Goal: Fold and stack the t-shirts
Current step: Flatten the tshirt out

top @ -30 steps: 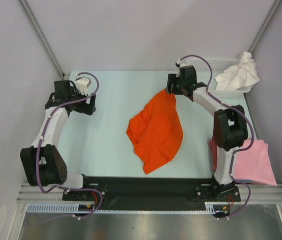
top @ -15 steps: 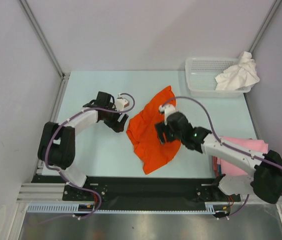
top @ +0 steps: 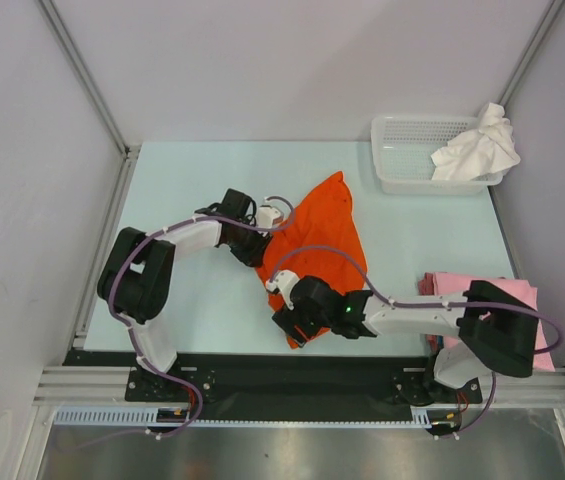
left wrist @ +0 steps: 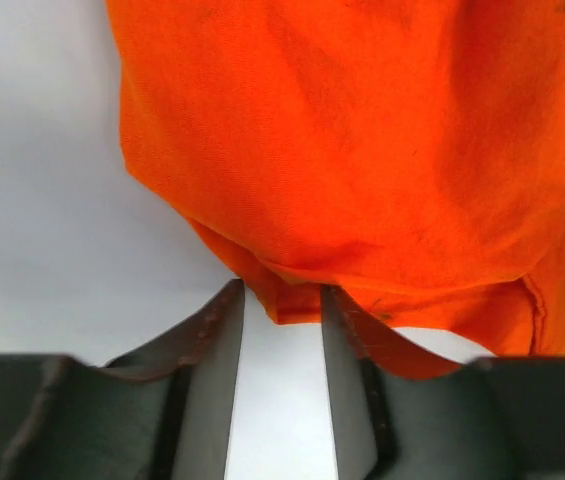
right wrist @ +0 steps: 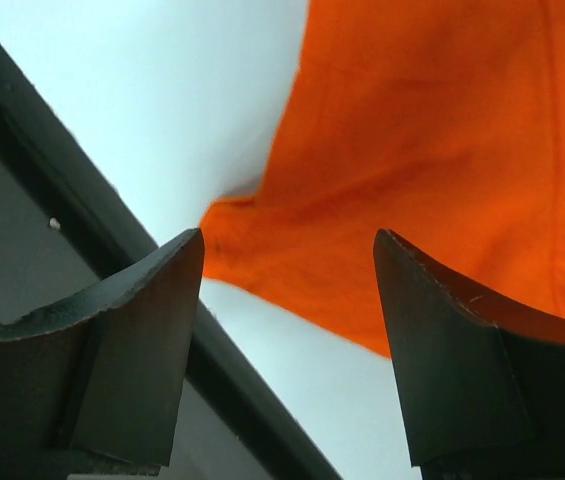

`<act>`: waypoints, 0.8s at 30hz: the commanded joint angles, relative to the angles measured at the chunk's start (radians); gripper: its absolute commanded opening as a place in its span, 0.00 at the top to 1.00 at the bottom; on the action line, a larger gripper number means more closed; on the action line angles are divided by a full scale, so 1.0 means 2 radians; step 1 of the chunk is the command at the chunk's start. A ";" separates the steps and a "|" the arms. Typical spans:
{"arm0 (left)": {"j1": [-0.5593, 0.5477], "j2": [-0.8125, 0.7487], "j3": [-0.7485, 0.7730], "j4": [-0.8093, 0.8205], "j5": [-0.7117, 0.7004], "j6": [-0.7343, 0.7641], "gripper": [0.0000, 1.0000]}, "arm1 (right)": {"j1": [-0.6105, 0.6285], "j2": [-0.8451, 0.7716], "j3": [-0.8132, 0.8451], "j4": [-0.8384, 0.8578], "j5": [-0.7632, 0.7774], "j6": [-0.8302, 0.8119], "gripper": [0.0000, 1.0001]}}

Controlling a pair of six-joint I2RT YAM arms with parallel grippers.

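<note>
One orange t-shirt, one white t-shirt, one basket, one pink stack.

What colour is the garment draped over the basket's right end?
White: the garment shows best from the top external camera.

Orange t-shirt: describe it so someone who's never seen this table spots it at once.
Look at the middle of the pale table. The orange t-shirt lies there crumpled, the only bright cloth: the white t-shirt spills from the far basket, the pink t-shirts lie at the right edge.
</note>
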 commanded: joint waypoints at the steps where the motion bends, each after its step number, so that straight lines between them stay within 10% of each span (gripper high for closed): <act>1: 0.001 -0.001 0.004 0.003 0.028 -0.007 0.64 | 0.015 0.039 0.041 0.042 -0.013 -0.023 0.27; 6: 0.005 -0.020 -0.005 0.004 0.012 -0.002 1.00 | 0.019 0.085 0.041 0.047 0.037 0.001 0.47; 10: 0.017 -0.050 -0.011 0.001 -0.003 0.002 1.00 | 0.004 0.082 0.038 0.026 0.086 0.023 1.00; 24: 0.071 -0.314 0.083 -0.167 -0.122 0.073 1.00 | -0.110 -0.208 0.176 -0.162 0.212 -0.060 1.00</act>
